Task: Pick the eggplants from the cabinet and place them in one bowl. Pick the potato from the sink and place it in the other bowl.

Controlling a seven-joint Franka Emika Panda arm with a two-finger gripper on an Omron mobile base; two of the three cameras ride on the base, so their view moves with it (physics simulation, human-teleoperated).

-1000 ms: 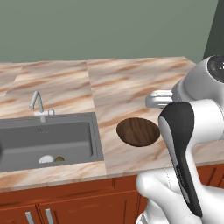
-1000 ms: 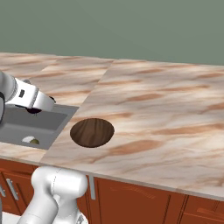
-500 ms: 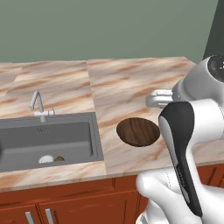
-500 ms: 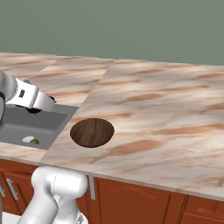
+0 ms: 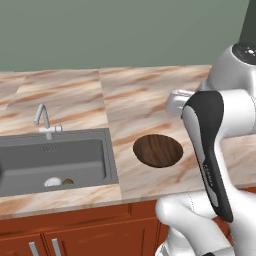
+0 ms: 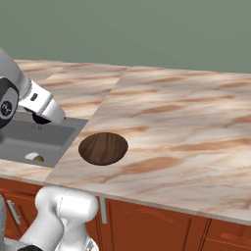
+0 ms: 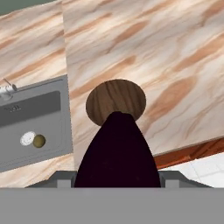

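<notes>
My gripper [image 6: 43, 115] is shut on a dark purple-black eggplant [image 7: 117, 153], which hides the fingertips in the hand view. It hangs above the counter, just short of the wide dark brown wooden bowl [image 7: 116, 99], which holds nothing and sits on the marble counter right of the sink [image 5: 158, 150] [image 6: 103, 148]. The dark grey sink [image 5: 75, 157] holds the small olive-brown potato [image 5: 67, 182] [image 7: 39, 141] near its front edge. The cabinet and the other bowl are out of view.
A small white round object [image 5: 52, 182] lies beside the potato in the basin. A slim silver faucet [image 5: 44, 119] stands behind the sink. Marble counter [image 6: 186, 132] stretches to the right, with reddish-brown cupboard fronts [image 5: 90, 235] below.
</notes>
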